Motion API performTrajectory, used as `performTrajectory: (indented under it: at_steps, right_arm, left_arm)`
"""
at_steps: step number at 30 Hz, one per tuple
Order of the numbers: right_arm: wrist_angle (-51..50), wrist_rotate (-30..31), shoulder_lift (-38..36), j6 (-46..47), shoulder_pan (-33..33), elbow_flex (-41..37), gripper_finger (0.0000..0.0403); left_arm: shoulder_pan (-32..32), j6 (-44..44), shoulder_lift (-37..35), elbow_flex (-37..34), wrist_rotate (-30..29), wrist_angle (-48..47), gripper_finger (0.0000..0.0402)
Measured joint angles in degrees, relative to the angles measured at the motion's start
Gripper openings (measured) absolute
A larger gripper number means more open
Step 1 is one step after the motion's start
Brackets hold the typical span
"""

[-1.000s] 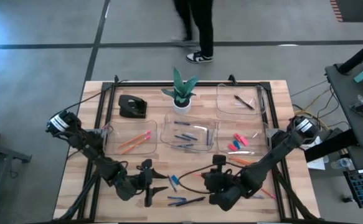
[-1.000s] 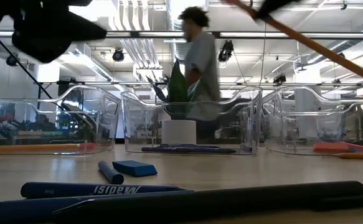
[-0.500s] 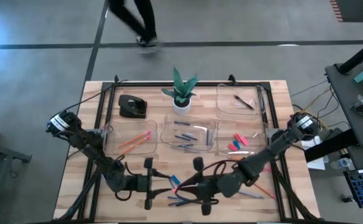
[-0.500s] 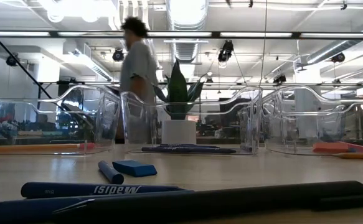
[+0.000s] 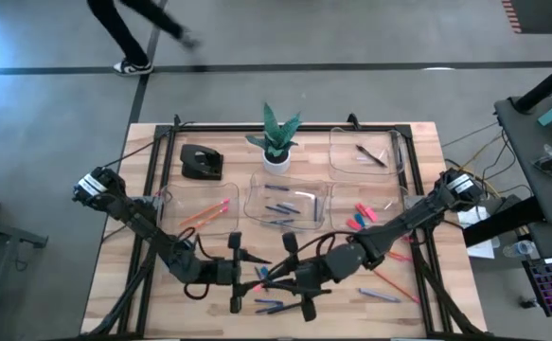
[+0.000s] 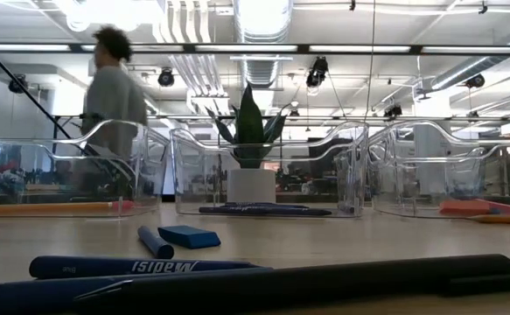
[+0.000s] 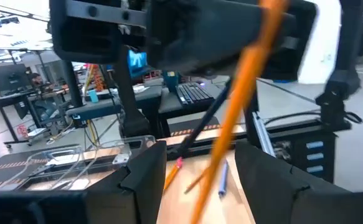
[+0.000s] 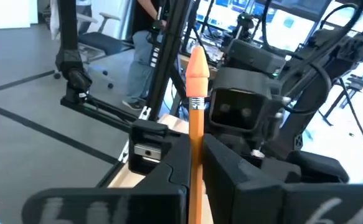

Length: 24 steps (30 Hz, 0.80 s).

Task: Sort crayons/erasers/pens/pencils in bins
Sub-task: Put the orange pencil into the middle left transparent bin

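From the high view we are seeing four clear bins on the wooden table [image 5: 152,152]. The far-right bin [image 5: 337,156] is holding one dark pen [image 5: 371,156]. The middle bin [image 5: 255,210] is holding several blue crayons [image 5: 280,206]; we cannot count them exactly. The left bin [image 5: 167,216] is holding two orange pencils [image 5: 203,217], and the right bin [image 5: 340,220] is holding three pink erasers [image 5: 362,216]. A potted plant [image 5: 276,135] and a black desk object [image 5: 200,162] are sitting near the far edge. The left gripper [image 5: 237,274] and the right gripper [image 5: 290,277] are facing each other above the near edge, just beside one another, over a small scatter of loose blue sticks [image 5: 274,307]. One more pencil [image 5: 395,283] and a blue-grey pen [image 5: 378,296] are lying toward the near-right corner. A person [image 5: 129,28] is walking on the floor beyond the table.

In the low view we are looking at a short blue crayon [image 6: 155,241] touching a blue eraser [image 6: 189,236], with one long black pen and two blue crayons lying nearest the camera's edge.

In the left wrist view the left gripper's fingers [image 7: 145,180] are standing wide apart, with an orange pencil [image 7: 237,106] slanting between them, not clamped as far as we can tell.

In the right wrist view the right gripper's jaws are pressing tight on that orange pencil [image 8: 197,124], its eraser end pointing up toward the left gripper opposite.
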Motion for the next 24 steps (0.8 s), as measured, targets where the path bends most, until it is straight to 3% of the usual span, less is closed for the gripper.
performTrajectory:
  at_steps: [4,9,15,18,24]
  right_arm:
    - [0.2,0.0,0.0,-0.4,0.0,0.0,0.0018]
    - [0.2,0.0,0.0,-1.3,-0.1,0.0,0.0018]
    - [0.4,-0.5,0.0,-0.7,-0.3,0.0,0.0018]
    - [0.6,-0.8,0.0,0.2,-0.5,0.0,0.0018]
    - [0.4,-0.7,0.0,-0.2,-0.6,0.0,0.0018]
  left_arm:
    - [0.1,0.0,0.0,0.6,0.1,0.0,0.0158]
    - [0.2,0.0,0.0,0.7,0.8,0.0,0.0092]
    - [0.9,0.1,0.0,0.7,8.7,0.3,0.0013]
    - [1.0,0.0,0.0,0.8,9.5,0.4,0.0012]
    - [1.1,-0.1,0.0,1.2,9.9,0.7,0.0055]
